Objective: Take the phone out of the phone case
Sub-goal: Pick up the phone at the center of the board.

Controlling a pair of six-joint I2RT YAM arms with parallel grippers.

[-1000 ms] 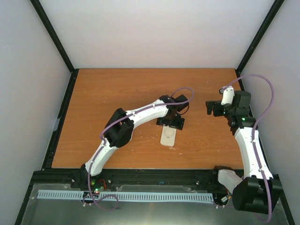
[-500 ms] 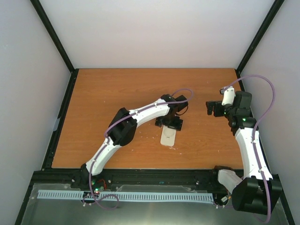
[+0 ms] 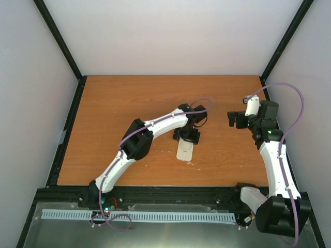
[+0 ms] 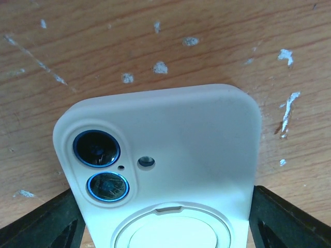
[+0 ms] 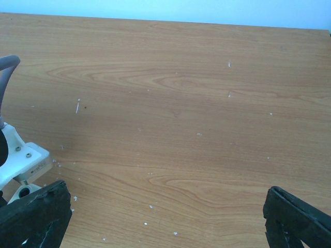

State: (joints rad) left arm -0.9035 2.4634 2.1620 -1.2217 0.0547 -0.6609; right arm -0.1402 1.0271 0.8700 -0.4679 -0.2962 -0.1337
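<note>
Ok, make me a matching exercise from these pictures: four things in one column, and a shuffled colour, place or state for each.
Things:
1. phone case
2. left gripper
3. right gripper
4. table

Descriptions:
A. orange-brown wood
B. jaws wide open over bare wood, holding nothing
C. white, lying flat with the camera lenses facing up
D. jaws on either side of the case

Pairs: 1-C, 2-D, 3-B, 4-A
</note>
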